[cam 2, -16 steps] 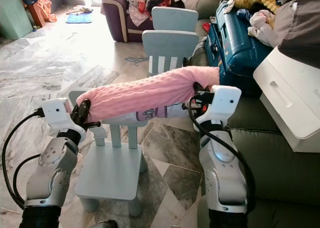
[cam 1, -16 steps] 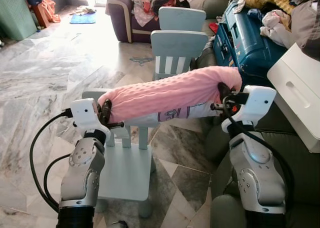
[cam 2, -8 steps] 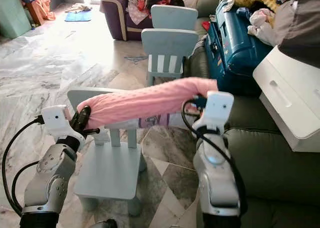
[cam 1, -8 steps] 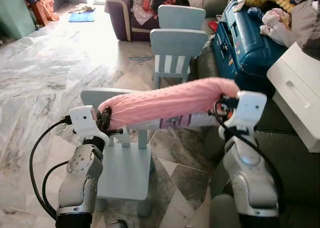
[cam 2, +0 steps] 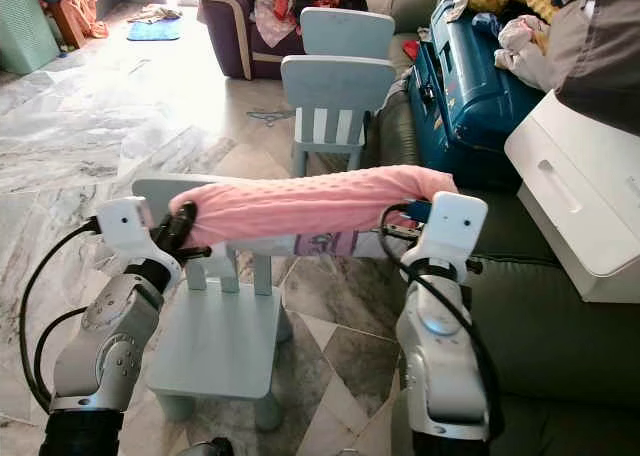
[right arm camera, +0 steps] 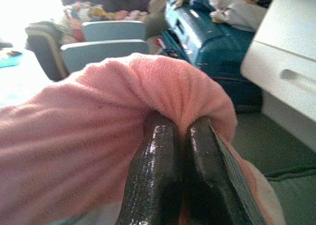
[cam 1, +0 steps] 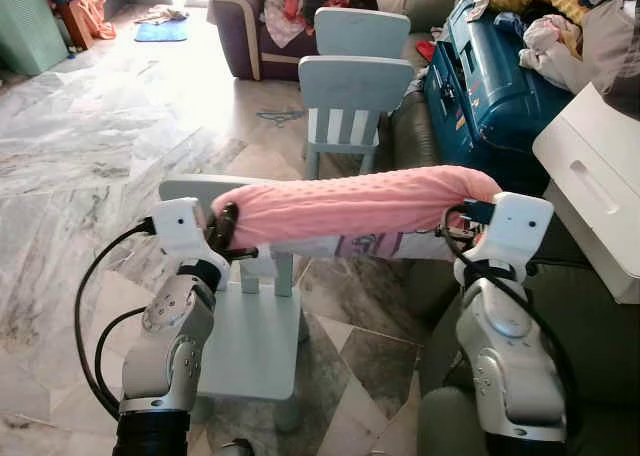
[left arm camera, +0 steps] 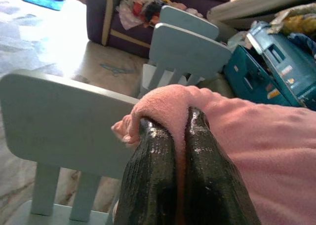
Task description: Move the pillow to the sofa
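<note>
A long pink pillow [cam 1: 350, 204] with a white printed underside hangs stretched between my two grippers, above a small pale-blue chair [cam 1: 250, 336]. My left gripper [cam 1: 222, 238] is shut on the pillow's left end; its black fingers [left arm camera: 148, 175] pinch the pink fabric. The right gripper [cam 1: 462, 216] is shut on the right end, where the fingers [right arm camera: 158, 170] clamp a fold. The dark grey-green sofa [cam 1: 590, 316] lies below and to the right of my right arm.
A second pale-blue chair [cam 1: 352, 91] and a third behind it stand ahead. A blue suitcase [cam 1: 500, 76] and a white drawer unit [cam 1: 600, 176] rest on the sofa's far part. A purple armchair [cam 1: 250, 26] heaped with clothes stands beyond. Open marble floor [cam 1: 90, 146] spreads left.
The pillow has levelled out and shifted right with both grippers still holding its ends. The right arm is still over the sofa's edge. The camera has shifted slightly.
</note>
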Robot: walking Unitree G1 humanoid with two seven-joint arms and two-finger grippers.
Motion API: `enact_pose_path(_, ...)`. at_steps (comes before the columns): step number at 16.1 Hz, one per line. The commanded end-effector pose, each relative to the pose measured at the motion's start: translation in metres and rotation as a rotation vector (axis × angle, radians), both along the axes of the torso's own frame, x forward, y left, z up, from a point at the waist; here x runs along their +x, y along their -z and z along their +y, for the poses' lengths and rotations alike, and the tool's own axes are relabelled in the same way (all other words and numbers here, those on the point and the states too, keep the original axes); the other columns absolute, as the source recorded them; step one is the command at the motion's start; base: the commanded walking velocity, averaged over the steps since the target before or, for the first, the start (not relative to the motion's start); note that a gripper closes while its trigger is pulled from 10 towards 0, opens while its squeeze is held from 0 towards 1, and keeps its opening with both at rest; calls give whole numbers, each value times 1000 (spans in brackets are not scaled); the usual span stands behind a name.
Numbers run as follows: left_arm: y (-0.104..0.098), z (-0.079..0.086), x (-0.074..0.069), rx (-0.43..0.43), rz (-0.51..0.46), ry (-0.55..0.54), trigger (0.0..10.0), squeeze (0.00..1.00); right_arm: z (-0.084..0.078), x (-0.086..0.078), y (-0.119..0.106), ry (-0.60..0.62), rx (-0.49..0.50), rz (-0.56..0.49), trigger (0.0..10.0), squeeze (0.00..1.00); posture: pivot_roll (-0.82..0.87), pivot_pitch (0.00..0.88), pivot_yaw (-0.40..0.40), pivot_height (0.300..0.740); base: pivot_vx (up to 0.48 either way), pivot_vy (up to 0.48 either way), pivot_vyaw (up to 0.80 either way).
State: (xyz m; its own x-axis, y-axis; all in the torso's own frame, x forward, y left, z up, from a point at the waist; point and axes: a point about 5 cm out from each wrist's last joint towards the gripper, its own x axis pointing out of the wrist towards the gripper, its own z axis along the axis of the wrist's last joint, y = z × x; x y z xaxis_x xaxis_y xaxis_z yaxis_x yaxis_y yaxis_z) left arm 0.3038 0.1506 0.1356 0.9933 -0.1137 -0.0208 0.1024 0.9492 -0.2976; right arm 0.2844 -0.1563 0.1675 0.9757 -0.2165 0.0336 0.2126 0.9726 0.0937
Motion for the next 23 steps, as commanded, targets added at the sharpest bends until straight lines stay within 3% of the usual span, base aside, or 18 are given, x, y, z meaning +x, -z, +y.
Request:
enact_pose_path(1,-9,0,1,22,-39,6,10000,0,-1,-4,-14,-13,10,-83,0,0,-101,116,-44,740,0,0,0)
enact_pose_path(2,-9,0,1,18,-42,7,10000,0,0,-3,-14,-26,12,-81,0,0,-103,117,-45,740,0,0,0)
enact_pose_path(3,-10,0,1,17,-44,-2,10000,0,2,-3,-15,-51,12,-71,5333,0,-105,118,-46,740,0,0,0)
enact_pose_path(4,-10,0,1,23,-43,-7,10000,0,2,-3,-14,-53,4,-60,10000,0,-106,118,-48,740,0,0,-738)
enact_pose_path(23,-11,-8,2,-11,-42,34,10000,0,6,-2,-16,-151,25,-73,10000,0,-111,121,-52,740,0,0,-709)
